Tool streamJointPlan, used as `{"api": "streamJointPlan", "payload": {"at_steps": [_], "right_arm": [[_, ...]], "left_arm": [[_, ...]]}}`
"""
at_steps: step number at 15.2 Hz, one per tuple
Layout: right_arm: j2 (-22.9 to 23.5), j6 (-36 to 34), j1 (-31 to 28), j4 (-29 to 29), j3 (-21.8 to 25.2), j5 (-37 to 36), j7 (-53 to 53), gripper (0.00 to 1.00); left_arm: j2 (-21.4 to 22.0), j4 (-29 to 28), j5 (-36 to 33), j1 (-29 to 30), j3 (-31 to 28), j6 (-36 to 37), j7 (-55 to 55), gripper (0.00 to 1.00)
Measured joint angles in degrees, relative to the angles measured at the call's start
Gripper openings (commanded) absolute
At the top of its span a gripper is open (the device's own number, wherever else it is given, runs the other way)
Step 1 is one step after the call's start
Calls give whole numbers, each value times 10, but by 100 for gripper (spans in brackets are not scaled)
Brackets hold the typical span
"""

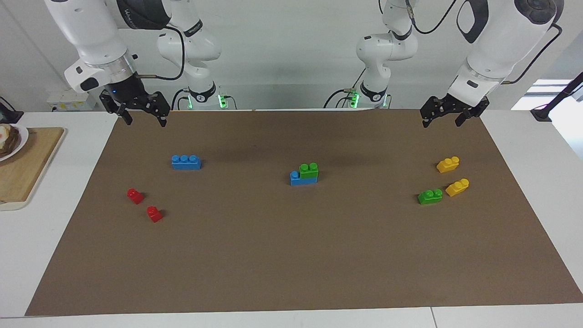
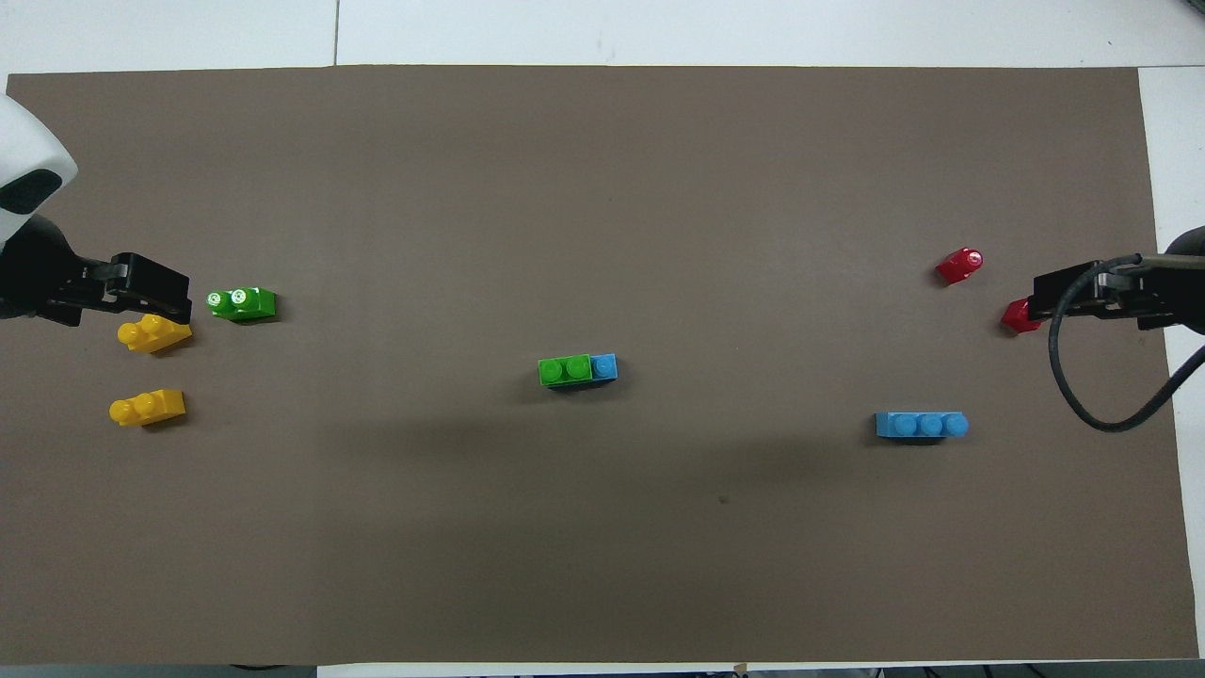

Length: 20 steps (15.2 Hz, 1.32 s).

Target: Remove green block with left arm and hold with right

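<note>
A green block (image 1: 309,170) sits stacked on one end of a blue brick (image 1: 298,179) at the middle of the brown mat; the pair also shows in the overhead view (image 2: 565,369). A second, loose green block (image 1: 430,196) lies at the left arm's end, beside two yellow bricks (image 1: 448,164). My left gripper (image 1: 451,116) hangs open and empty in the air over the mat at that end. My right gripper (image 1: 143,114) hangs open and empty over the mat at the right arm's end. Both arms wait.
A loose blue three-stud brick (image 1: 186,161) and two small red bricks (image 1: 135,196) lie toward the right arm's end. A wooden board (image 1: 27,164) with a plate (image 1: 22,136) sits off the mat at that end. White table surrounds the mat (image 1: 291,255).
</note>
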<state>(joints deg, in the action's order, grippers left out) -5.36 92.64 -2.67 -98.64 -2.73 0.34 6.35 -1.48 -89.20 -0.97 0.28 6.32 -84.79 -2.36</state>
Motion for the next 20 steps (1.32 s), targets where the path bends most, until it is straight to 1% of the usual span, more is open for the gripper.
{"api": "streamJointPlan", "payload": {"at_steps": [11, 20], "right_arm": [[0, 0, 0, 0, 0, 0, 0, 100], [0, 0, 0, 0, 0, 0, 0, 100]], "left_arm": [[0, 0, 0, 0, 0, 0, 0, 100], [0, 0, 0, 0, -5, -20, 0, 100]]}}
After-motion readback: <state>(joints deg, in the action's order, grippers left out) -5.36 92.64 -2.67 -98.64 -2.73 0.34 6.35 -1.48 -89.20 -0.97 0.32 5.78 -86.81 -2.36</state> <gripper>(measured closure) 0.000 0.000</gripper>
